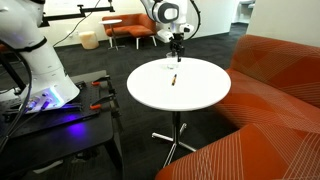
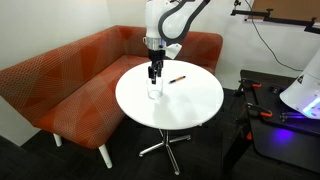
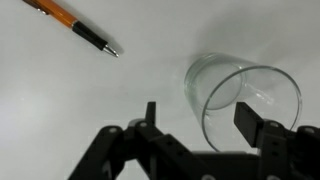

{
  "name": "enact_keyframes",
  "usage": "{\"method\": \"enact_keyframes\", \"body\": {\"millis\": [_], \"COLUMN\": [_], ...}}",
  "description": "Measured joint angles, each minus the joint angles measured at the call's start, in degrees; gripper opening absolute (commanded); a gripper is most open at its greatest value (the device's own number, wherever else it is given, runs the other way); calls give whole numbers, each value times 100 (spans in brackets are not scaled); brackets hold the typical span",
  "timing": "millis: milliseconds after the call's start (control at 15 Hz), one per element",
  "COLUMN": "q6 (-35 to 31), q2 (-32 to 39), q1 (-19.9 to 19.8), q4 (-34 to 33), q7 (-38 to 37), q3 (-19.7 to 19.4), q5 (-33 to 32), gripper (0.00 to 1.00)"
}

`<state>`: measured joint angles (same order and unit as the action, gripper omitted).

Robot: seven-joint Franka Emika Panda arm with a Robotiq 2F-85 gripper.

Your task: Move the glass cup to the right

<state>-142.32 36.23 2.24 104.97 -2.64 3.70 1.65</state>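
The glass cup is seen standing on the white table, with nothing in it (just clear glass). The gripper is held spread wide over it. A pen is seen nearby.

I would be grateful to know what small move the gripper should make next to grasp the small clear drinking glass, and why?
Probably close the open gripper on the glass's left wall, as seen in the wrist view. There the small clear drinking glass sits off-centre between the fingers: one finger is inside its rim and the other outside, so closing now should grip its wall.
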Motion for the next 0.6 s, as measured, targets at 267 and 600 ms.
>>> {"method": "enact_keyframes", "body": {"millis": [267, 600], "q6": [110, 236], "q2": [56, 120], "q1": [0, 0], "q4": [-111, -232], "q7": [0, 0], "q3": [0, 0], "q5": [0, 0], "gripper": [41, 11]}}
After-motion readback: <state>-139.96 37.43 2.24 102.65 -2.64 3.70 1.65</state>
